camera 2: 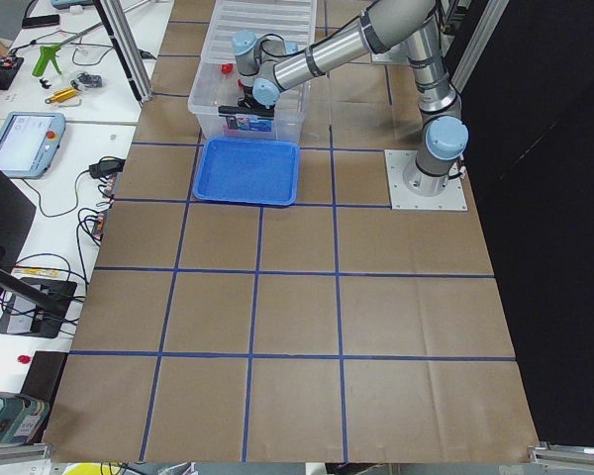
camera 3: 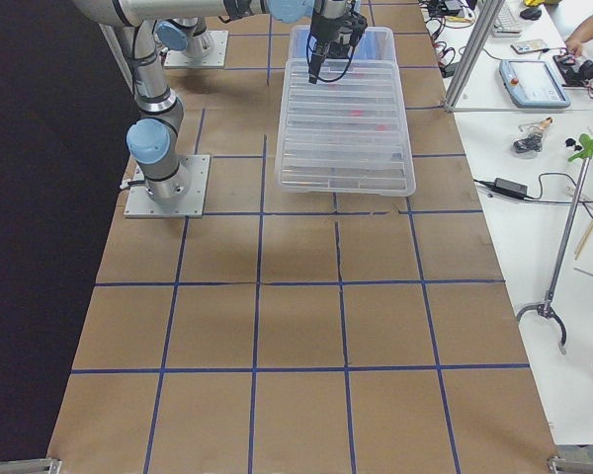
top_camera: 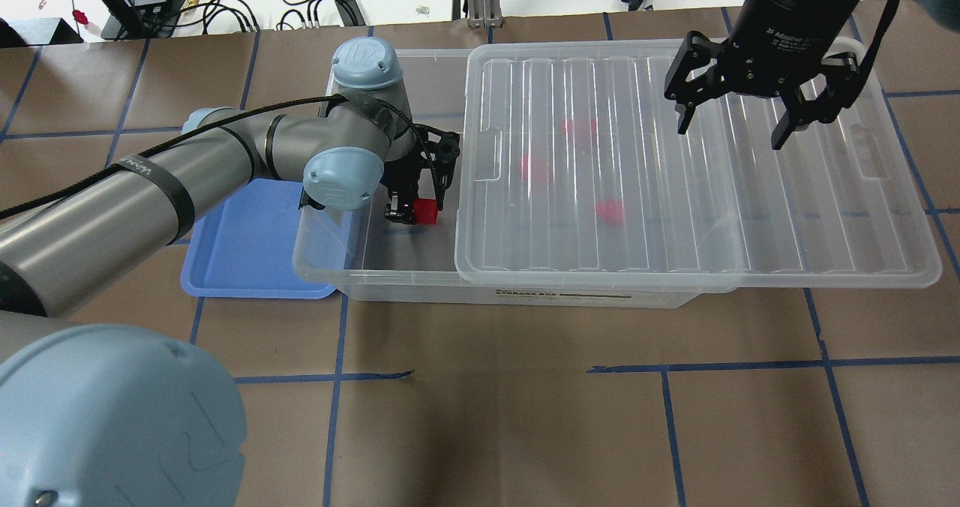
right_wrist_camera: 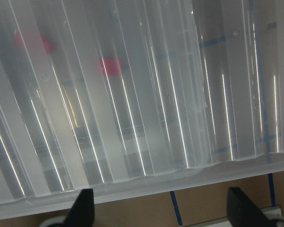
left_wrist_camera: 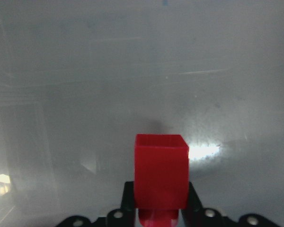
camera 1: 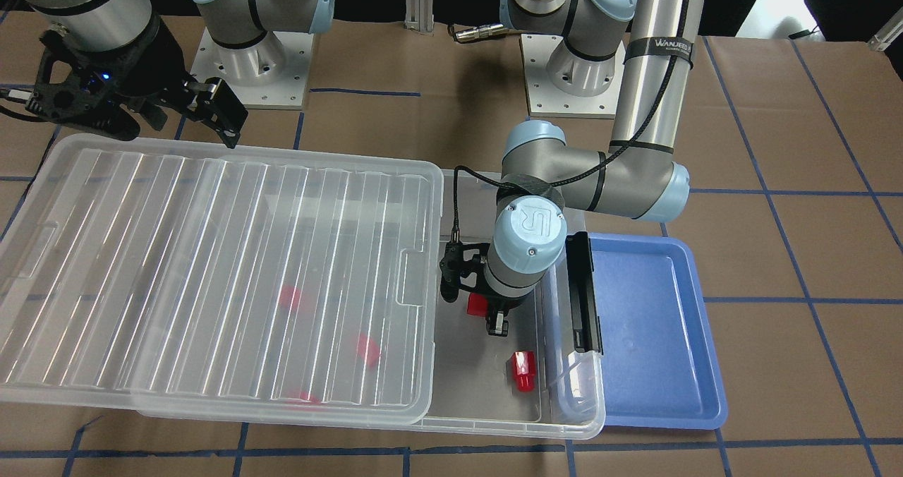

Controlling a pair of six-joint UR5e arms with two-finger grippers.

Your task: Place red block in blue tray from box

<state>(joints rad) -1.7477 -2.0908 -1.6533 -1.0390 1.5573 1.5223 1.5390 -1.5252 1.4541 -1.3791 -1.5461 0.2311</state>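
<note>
My left gripper (top_camera: pixel 416 208) is down in the open end of the clear box (top_camera: pixel 390 286), shut on a red block (top_camera: pixel 427 211). The left wrist view shows that red block (left_wrist_camera: pixel 161 175) clamped between the two fingers over the box floor. Another red block (camera 1: pixel 523 372) lies loose on the box floor near the front wall. Three more red blocks (camera 1: pixel 291 298) show blurred under the ribbed lid (camera 1: pixel 211 272). The blue tray (camera 1: pixel 656 322) lies empty beside the box's latch end. My right gripper (top_camera: pixel 757 121) hangs open and empty above the lid.
The lid is slid aside and covers most of the box, overhanging its far end. The black latch (camera 1: pixel 584 290) stands between the box opening and the tray. The left arm's wrist (camera 1: pixel 635 180) reaches over the box's latch end. The table is brown paper with blue tape lines.
</note>
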